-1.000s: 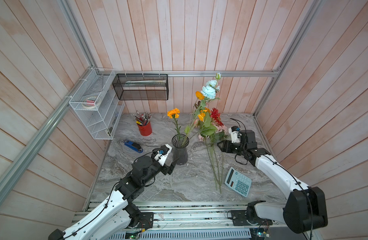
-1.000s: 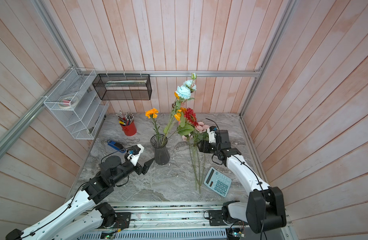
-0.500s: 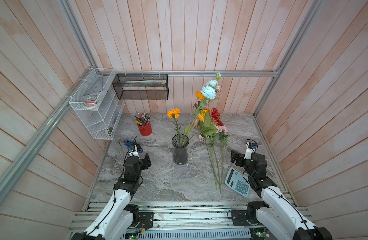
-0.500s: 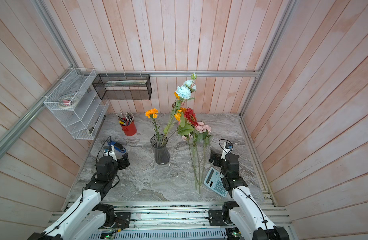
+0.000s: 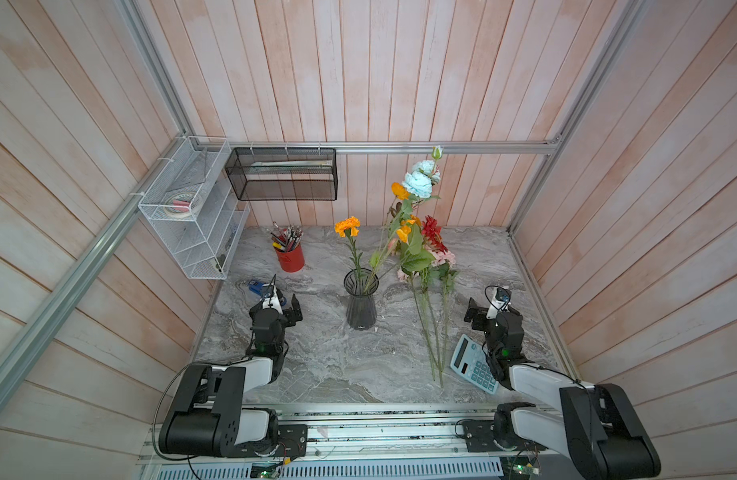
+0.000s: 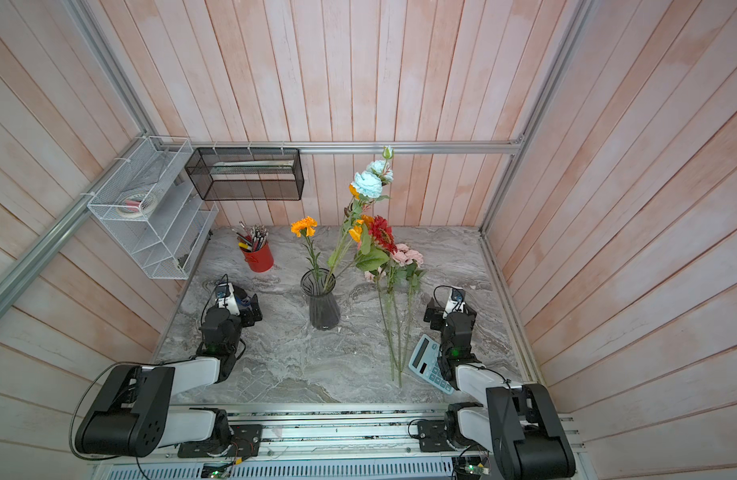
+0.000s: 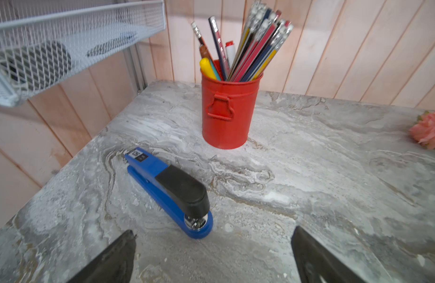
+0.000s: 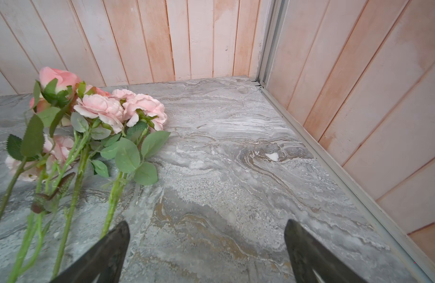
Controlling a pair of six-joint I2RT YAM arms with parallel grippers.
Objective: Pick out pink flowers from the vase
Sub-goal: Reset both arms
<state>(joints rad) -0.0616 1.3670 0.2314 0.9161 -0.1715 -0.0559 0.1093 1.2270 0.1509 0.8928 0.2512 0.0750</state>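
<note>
Left end effector [image 5: 284,302] and right end effector [image 5: 485,306] are both open and empty. Pink flowers [image 5: 443,259] lie on the desk [image 5: 337,374], between the vase [image 5: 361,307] and the right end effector.

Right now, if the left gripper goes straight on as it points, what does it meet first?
Probably the blue stapler: its near end lies just ahead of the left gripper, roughly centred on its open jaws. Height is unclear; it might pass over toward the red pencil cup.

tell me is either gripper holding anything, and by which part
Nothing is held. The left gripper and the right gripper are both open and empty; the pink flowers lie on the table beside the right gripper, untouched.
</note>
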